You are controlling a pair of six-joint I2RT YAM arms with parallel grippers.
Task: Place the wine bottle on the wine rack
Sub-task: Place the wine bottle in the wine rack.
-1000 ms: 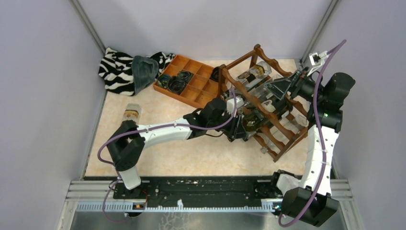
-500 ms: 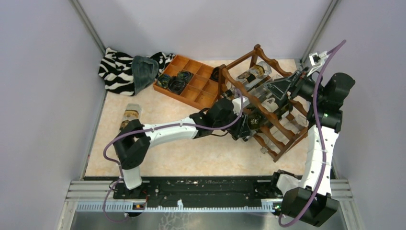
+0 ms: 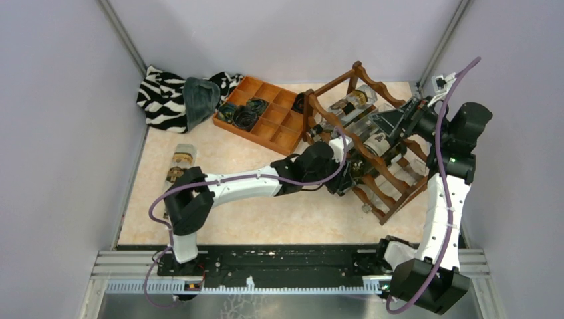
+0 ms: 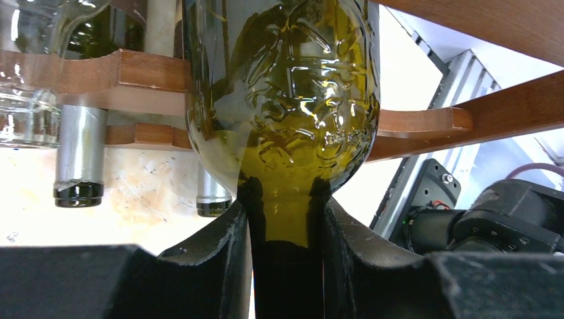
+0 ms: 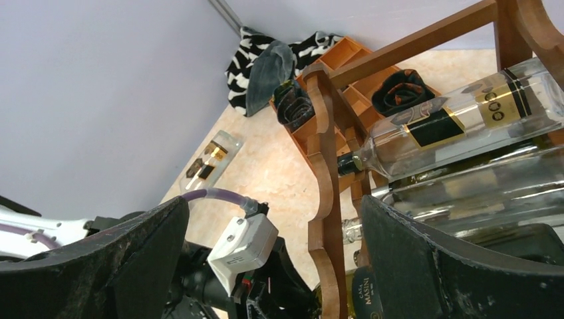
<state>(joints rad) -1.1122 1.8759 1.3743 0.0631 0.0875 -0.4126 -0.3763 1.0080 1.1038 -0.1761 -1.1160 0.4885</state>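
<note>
Top external view: wine rack [image 3: 386, 178] stands at the far right of the bench [image 3: 266, 212], skewed to the bench edges. Left arm reaches across the bench to the rack's near-left side, low down.

Left wrist view: left fingers [image 4: 213, 259] pinch the neck of the green wine bottle [image 4: 282, 113], one on each side, tight on the glass. The bottle's embossed shoulder and body sit inside the rack between wooden rails, shoulder level with a scalloped rail. Cannot tell if the rail carries its weight. Two other bottle necks [image 4: 80, 156] with grey foil hang in the rack to its left.

Right arm is up at the rack's far-right side by the upper tier. Right fingers [image 5: 106, 266] are spread wide and grip nothing.

Right wrist view: a clear bottle [image 5: 452, 123] with black-and-gold labels lies in an upper tier.

Compartment tray [image 3: 278, 118] sits just left of the rack, with dark rolled items in some cells. Zebra cloth [image 3: 159, 96] and grey cloth [image 3: 199, 100] lie at the far left. A spare bottle [image 3: 181, 163] lies flat on the bench at the left, well apart from the rack.
</note>
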